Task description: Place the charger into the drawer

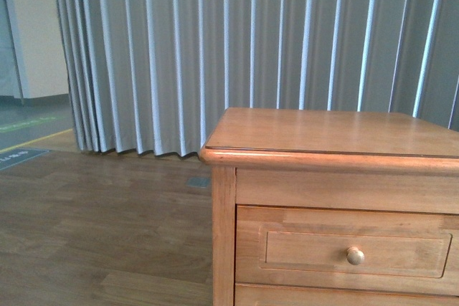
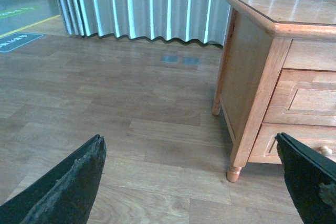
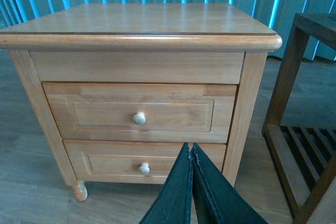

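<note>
I face the nightstand [image 3: 142,77]; its upper drawer [image 3: 142,111] is fully closed, round knob [image 3: 139,118] centred on the panel. The charger shows in none of the three views, so I cannot place it. Left gripper [image 2: 194,182]: fingers spread wide, nothing between them, low over the wood floor [image 2: 105,103] beside the cabinet. Right gripper [image 3: 191,182]: fingers pressed together, empty, pointing at the drawer fronts. Step in hand, as I judge it: open the drawer. I would part the right fingers, line up squarely on the upper knob, not the lower drawer [image 3: 144,161], and pull straight out.
</note>
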Tool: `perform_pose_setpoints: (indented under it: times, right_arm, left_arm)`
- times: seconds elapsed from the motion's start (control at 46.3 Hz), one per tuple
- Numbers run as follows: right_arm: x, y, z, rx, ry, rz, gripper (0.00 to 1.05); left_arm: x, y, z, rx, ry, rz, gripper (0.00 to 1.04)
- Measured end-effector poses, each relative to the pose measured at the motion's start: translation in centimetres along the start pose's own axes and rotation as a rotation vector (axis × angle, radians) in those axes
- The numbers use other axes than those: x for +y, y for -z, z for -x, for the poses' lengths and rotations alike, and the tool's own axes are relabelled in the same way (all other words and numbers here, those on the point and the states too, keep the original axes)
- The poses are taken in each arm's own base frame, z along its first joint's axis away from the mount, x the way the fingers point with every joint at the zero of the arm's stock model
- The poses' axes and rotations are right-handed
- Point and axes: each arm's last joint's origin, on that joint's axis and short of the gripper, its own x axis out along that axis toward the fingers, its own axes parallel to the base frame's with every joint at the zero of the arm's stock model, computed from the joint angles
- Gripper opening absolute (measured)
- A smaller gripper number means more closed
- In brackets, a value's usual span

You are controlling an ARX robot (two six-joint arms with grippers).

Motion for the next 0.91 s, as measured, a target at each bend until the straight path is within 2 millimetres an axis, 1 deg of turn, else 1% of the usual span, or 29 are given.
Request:
perform_pose_setpoints:
  times: [0.194,0.778,0.842,0.907]
  right_arm:
    - [0.0,-0.1,0.8,-0.005,-0.002,0.0,0.02]
    - [0.0,-0.1,2.0,-0.007,-0.002,0.0,0.02]
    - [0.0,0.3,2.6,0.027,-0.003,0.0,0.02]
    - [0.0,0.2,3.0,0.006,-0.003,0.0,0.02]
  left_arm:
    - [0.0,0.0,0.0,0.0,0.0,0.0,0.99]
    - [0.0,0.0,0.0,0.0,0.0,0.0,0.99]
    - [0.0,0.0,0.0,0.0,0.0,0.0,0.99]
    - [0.0,0.0,0.0,0.0,0.0,0.0,0.99]
